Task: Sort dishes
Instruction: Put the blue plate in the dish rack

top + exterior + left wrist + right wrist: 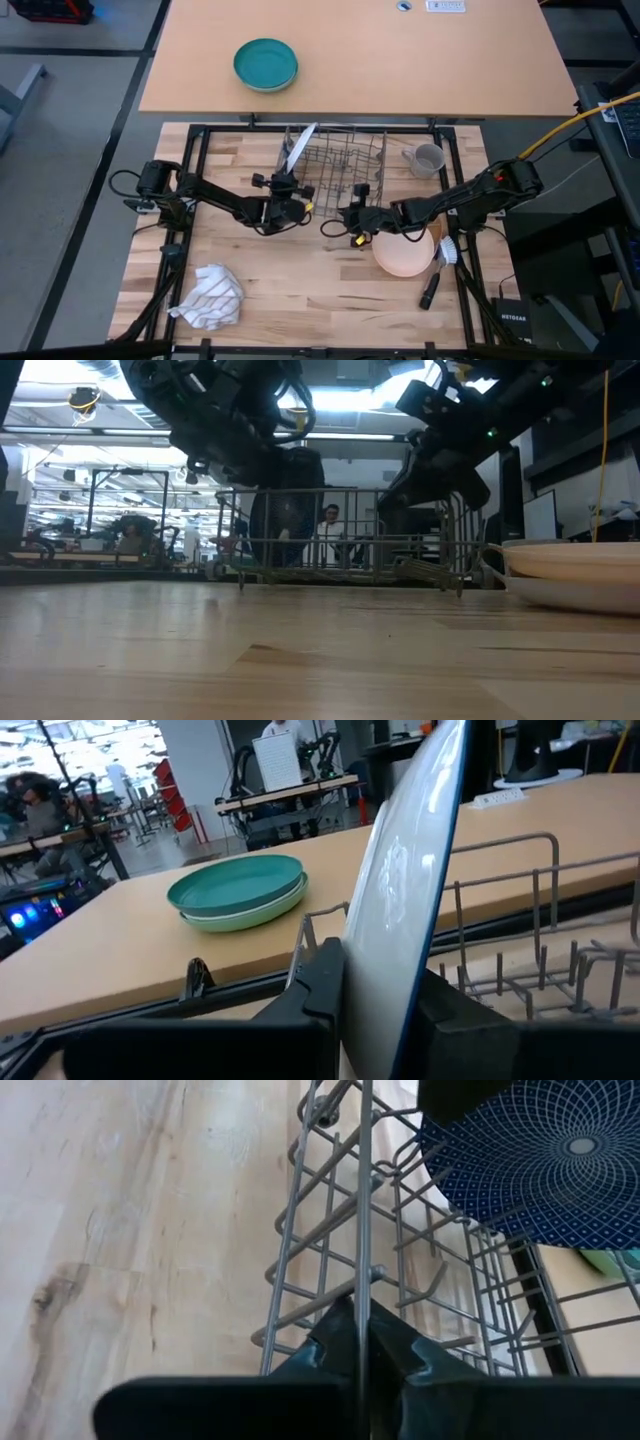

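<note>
A blue plate point(300, 148) stands on edge over the left end of the wire dish rack point(345, 160). Its glossy pale face point(400, 890) shows in the left wrist view and its patterned blue side point(560, 1160) in the right wrist view. My left gripper point(288, 190) is shut on the plate. At the rack's near side, my right gripper point(355, 212) is shut on a rack wire. A small grey mug point(428, 158) stands right of the rack. A peach-pink bowl point(405, 250) sits on the table below my right arm. My left gripper pinches the plate's rim point(375, 1005) between its two fingers, one on each face. The fingers come about level from the table's near side. The plate stands upright on edge, leaning a little; whether its lower edge rests in the rack I cannot tell. My right gripper pinches one thin wire of the rack point(362, 1295) between its two fingers, at the rack's near side. The fingers slant down from the near right. The rack stands on the table.
A teal-green bowl point(266, 64) sits on the far tan table. A white striped cloth point(210, 297) lies crumpled near the front left. A dish brush point(440, 270) lies right of the peach bowl. Bare wood shows in the middle of the near half.
</note>
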You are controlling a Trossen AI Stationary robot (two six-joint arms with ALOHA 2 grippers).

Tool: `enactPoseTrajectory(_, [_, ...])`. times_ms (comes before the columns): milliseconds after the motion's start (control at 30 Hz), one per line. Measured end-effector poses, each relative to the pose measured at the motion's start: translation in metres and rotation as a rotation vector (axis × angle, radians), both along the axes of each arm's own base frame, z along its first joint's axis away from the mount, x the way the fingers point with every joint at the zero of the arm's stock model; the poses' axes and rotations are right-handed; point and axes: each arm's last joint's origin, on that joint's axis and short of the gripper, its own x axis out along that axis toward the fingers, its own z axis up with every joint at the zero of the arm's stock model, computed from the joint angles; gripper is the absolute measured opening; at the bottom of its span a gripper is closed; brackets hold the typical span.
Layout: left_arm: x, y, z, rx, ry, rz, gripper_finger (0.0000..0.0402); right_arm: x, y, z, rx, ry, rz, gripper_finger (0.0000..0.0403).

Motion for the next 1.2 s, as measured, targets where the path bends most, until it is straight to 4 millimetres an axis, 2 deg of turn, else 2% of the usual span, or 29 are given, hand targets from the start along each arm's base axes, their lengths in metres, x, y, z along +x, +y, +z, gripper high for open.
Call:
enactPoseTrajectory(200, [0.006,-0.001,0.009,-0.004,-0.051,0.007,0.0040,0.000,-0.001,0.000,-0.028,-0.001,-0.030,0.0020])
enactPoseTrajectory(400, [0.008,-0.002,0.012,-0.031,-0.184,0.005,0.0050,-0.001,-0.003,-0.001,-0.054,0.002,-0.068,0.0008])
enactPoseTrajectory(633, [0.010,-0.002,0.012,-0.036,-0.092,-0.041,0.0051,-0.001,-0.003,0.000,-0.057,0.003,-0.057,0.0020])
enactPoseTrajectory(833, [0.010,0.003,0.012,-0.040,-0.123,-0.021,0.0049,-0.001,-0.003,0.000,-0.051,0.004,-0.052,0.0013])
enactPoseTrajectory(1033, [0.007,0.002,0.013,0.007,-0.109,0.055,0.0017,-0.001,-0.003,0.000,-0.049,0.004,-0.052,0.0012])
enactPoseTrajectory(1200, [0.012,-0.002,0.022,0.024,-0.073,0.065,0.0016,-0.001,-0.003,0.000,-0.054,0.008,-0.050,0.0020])
